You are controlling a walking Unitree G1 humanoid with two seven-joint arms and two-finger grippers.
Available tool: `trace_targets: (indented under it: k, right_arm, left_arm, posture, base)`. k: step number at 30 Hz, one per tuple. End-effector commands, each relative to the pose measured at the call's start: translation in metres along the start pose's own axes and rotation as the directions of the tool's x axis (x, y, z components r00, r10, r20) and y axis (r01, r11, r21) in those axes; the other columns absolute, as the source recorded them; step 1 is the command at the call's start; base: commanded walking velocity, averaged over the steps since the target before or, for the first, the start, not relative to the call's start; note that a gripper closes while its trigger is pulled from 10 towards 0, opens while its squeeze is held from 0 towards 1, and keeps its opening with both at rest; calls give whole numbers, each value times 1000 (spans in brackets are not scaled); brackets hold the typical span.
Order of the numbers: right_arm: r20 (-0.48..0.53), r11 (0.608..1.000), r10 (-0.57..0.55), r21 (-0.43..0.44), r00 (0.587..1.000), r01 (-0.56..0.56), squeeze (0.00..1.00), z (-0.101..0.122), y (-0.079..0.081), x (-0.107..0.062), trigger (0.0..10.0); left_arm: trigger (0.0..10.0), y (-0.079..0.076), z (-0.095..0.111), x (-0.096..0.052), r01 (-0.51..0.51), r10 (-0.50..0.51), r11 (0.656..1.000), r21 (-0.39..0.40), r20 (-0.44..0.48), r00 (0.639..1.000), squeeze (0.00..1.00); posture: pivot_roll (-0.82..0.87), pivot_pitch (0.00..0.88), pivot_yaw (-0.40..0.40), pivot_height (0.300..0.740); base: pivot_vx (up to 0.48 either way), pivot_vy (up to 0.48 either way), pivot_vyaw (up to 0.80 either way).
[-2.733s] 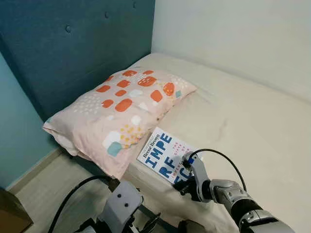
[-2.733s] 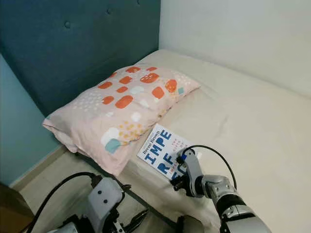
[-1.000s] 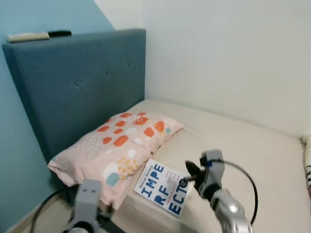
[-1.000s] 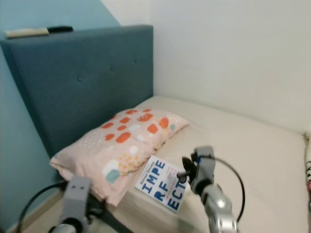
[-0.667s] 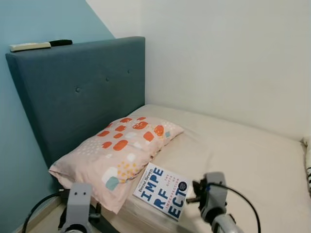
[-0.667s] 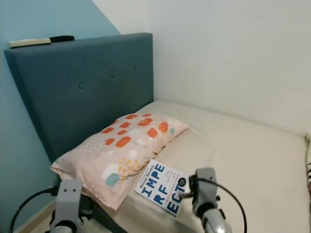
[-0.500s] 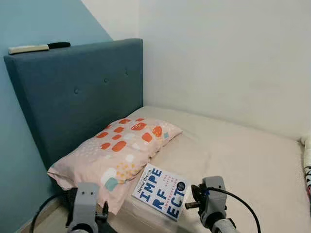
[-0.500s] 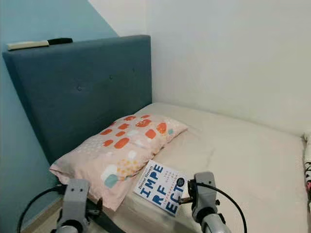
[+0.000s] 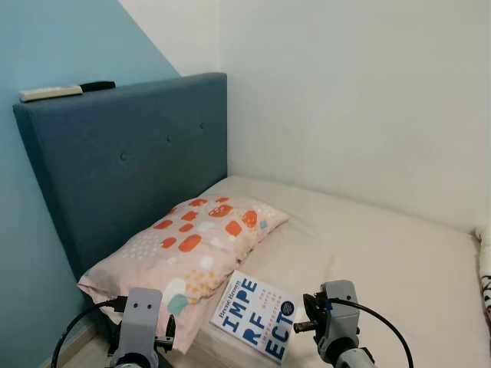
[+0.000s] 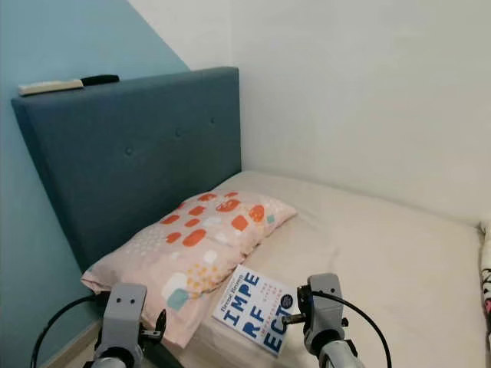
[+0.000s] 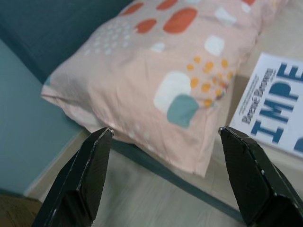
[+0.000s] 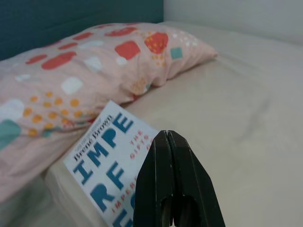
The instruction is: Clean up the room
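A white book [image 9: 257, 318] with big blue letters lies flat near the bed's near edge, beside a pink pillow [image 9: 192, 247] with orange patches. My right gripper [image 12: 166, 136] is shut with nothing in it, its tips hovering at the book's [image 12: 106, 158] right corner. In the left eye view the right gripper [image 9: 298, 326] points at the book from the right. My left gripper [image 11: 165, 133] is open, low beside the bed, facing the pillow's [image 11: 161, 71] overhanging end and the book [image 11: 279, 116]. The left arm [image 9: 141, 328] is at the bottom left.
A dark blue headboard [image 9: 123, 161] stands behind the pillow, with a pale flat object [image 9: 50, 93] and a black one [image 9: 97, 86] on top. The beige mattress [image 9: 383, 253] runs right to white walls. Striped fabric [image 9: 483, 264] is at the right edge. Floor [image 11: 142, 194] lies below the bed.
The camera has tilted up, so the headboard top and walls now show. My right gripper has come off the book's corner and drawn back; the book lies where it was.
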State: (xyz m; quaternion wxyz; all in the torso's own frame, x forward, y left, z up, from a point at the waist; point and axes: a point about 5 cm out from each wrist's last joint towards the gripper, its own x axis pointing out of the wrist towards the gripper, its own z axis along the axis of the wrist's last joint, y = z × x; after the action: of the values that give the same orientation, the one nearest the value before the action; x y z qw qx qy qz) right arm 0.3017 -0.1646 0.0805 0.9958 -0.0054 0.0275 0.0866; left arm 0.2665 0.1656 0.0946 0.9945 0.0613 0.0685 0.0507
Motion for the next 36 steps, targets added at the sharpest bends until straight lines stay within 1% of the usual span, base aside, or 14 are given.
trace_targets:
  k: [1,8,9,11,14,18,19,21,25,26,29,31,32,36]
  right_arm:
    - [-11,1000,7,13,1000,-7,0,-1,2,-1,10000]
    - [-54,999,-12,39,998,14,0,-7,0,0,10000]
    - [-54,999,-12,39,998,14,0,-7,0,0,10000]
    - [-75,998,-16,53,997,20,0,-11,1,-1,10000]
    - [-91,999,-17,47,996,22,0,-15,1,-3,10000]
    - [-101,998,-23,62,995,29,0,-18,1,-3,10000]
    - [-114,997,-30,71,993,38,0,-22,2,-5,10000]
    - [-125,996,-32,75,992,41,0,-25,3,-6,10000]
    - [-138,995,-35,84,990,46,0,-28,3,-8,10000]
    - [-156,995,-37,85,987,51,0,-33,3,-9,10000]
    - [-169,994,-33,94,985,49,0,-37,5,-10,10000]
    - [-192,985,-17,163,981,49,0,-44,9,-11,10000]
    - [-220,984,-13,171,975,52,0,-50,12,-12,10000]
    - [-256,986,-13,160,967,55,0,-57,16,-15,10000]
  left_arm:
    - [10000,0,-7,-2,1,-1,1000,5,-20,1000,0]
    - [10000,2,-9,0,-36,37,999,22,-14,999,0]
    - [10000,2,-9,0,-36,37,999,22,-14,999,0]
    - [10000,2,-11,0,-30,30,999,34,-16,999,0]
    - [10000,1,-15,0,-18,19,999,39,-30,999,0]
    - [10000,1,-18,-1,-2,4,999,39,-35,999,0]
    - [10000,0,-24,-3,21,-19,999,41,-47,999,0]
    - [10000,-1,-27,-5,43,-40,998,49,-50,998,0]
    - [10000,-1,-30,-5,54,-51,997,62,-52,997,0]
    - [10000,1,-35,-5,54,-49,997,57,-73,996,0]
    - [10000,3,-39,-4,47,-42,997,61,-80,996,0]
    - [10000,4,-47,-5,42,-35,997,60,-112,993,0]
    - [10000,4,-51,-5,31,-24,998,49,-123,992,0]
    - [10000,5,-58,-7,13,-7,999,44,-132,991,0]
  posture:
    - [-44,82,-36,677]
    - [-48,75,-36,712]
    - [-48,75,-36,712]
    - [-48,76,-35,727]
    - [-46,75,-35,740]
    - [-47,72,-36,740]
    - [-48,67,-34,740]
    - [-47,66,-34,740]
    - [-47,64,-36,740]
    - [-46,63,-36,740]
    - [-46,60,-35,740]
    - [-41,57,-32,740]
    - [-43,60,-30,740]
    - [-43,58,-27,740]
  base:
    - [0,0,0]
    - [0,0,0]
    - [0,0,0]
    - [0,0,0]
    - [0,0,0]
    - [0,0,0]
    - [0,0,0]
    - [0,0,0]
    - [0,0,0]
    - [0,0,0]
    - [0,0,0]
    - [0,0,0]
    - [0,0,0]
    - [0,0,0]
